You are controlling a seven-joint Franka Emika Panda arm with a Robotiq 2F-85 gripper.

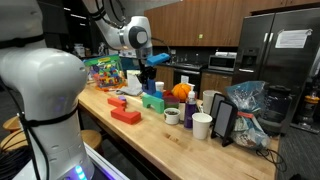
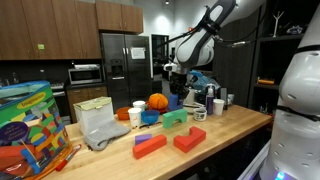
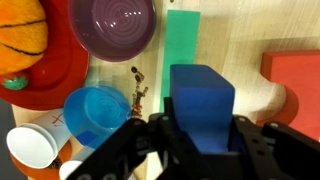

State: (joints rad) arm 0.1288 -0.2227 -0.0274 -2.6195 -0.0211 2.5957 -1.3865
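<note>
Blue block (image 3: 202,95), base behind tool (image 3: 202,130)

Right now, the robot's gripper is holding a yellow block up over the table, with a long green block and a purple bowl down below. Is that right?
Not quite: the block is blue, not yellow. The wrist view shows the gripper shut on a blue rectangular block, with the long green block and the round purple bowl on the wooden table below.
</note>
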